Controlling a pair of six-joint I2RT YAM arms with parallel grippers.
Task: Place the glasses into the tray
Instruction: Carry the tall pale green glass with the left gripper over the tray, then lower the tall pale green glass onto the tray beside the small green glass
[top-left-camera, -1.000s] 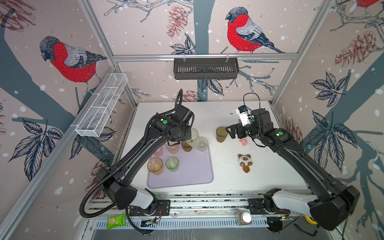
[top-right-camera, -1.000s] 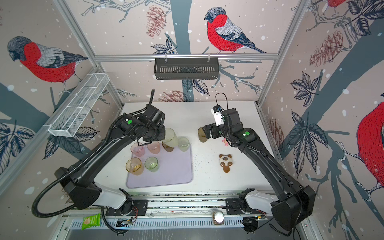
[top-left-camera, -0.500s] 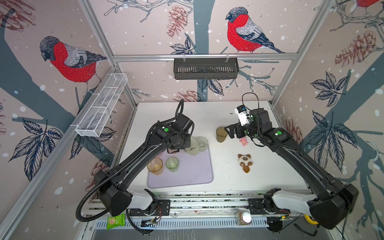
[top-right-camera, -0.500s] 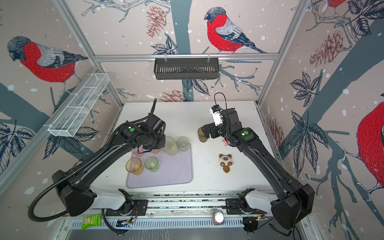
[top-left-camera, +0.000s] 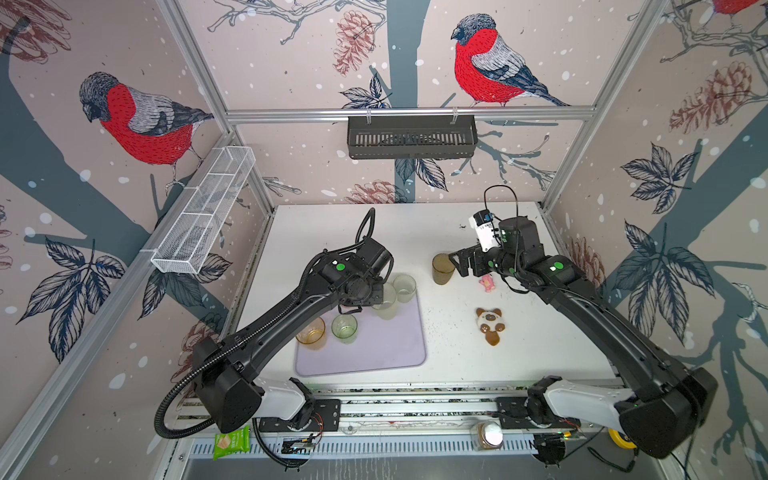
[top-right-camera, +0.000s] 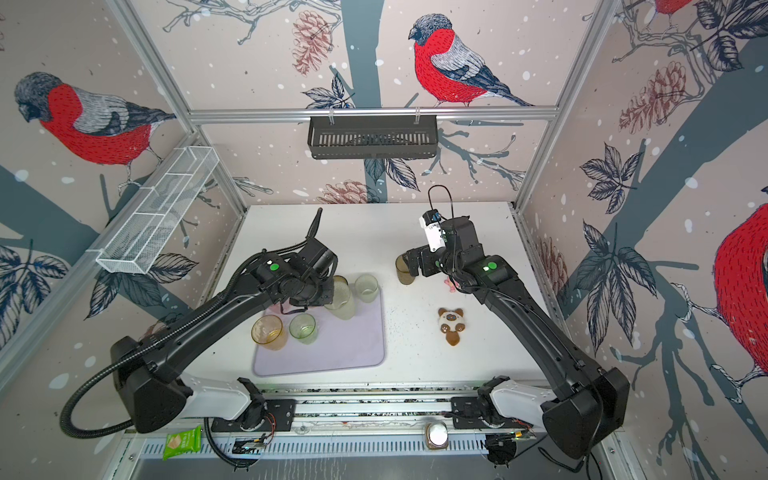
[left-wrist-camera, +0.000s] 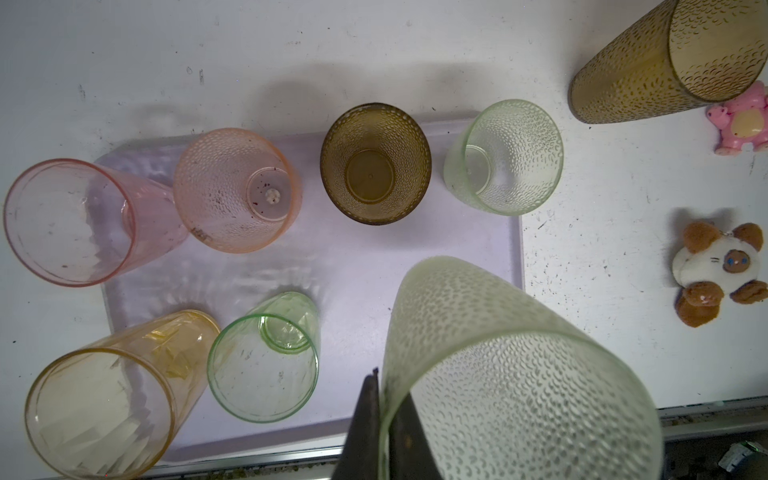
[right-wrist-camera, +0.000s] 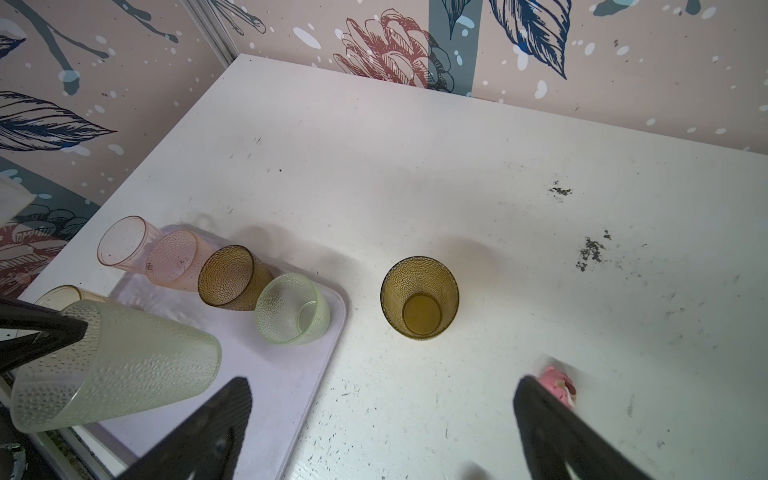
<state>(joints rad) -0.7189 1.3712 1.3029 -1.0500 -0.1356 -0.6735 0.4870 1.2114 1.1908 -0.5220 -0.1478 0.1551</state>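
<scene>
My left gripper (left-wrist-camera: 388, 395) is shut on the rim of the tall frosted pale glass (left-wrist-camera: 515, 374), which hangs tilted over the lavender tray (top-left-camera: 386, 345). On the tray stand two pink glasses (left-wrist-camera: 237, 189), a brown one (left-wrist-camera: 376, 164), a light green one (left-wrist-camera: 505, 156), a green one (left-wrist-camera: 264, 365) and an amber one (left-wrist-camera: 104, 411). Another brown-olive glass (top-left-camera: 441, 269) stands upright on the table, right of the tray. My right gripper (top-left-camera: 455, 264) is open just beside it; in the right wrist view that brown-olive glass (right-wrist-camera: 419, 297) lies ahead of the right gripper (right-wrist-camera: 382, 386).
A brown-and-white plush toy (top-left-camera: 489, 325) and a small pink figure (top-left-camera: 487, 284) lie on the table on the right. A black slotted basket (top-left-camera: 411, 137) hangs on the back wall, a white mesh basket (top-left-camera: 203, 212) on the left wall. A lidded jar (top-left-camera: 488, 434) sits on the front rail.
My left arm has carried the frosted glass from the tray's far edge toward the front, over the tray. The right arm has hardly moved.
</scene>
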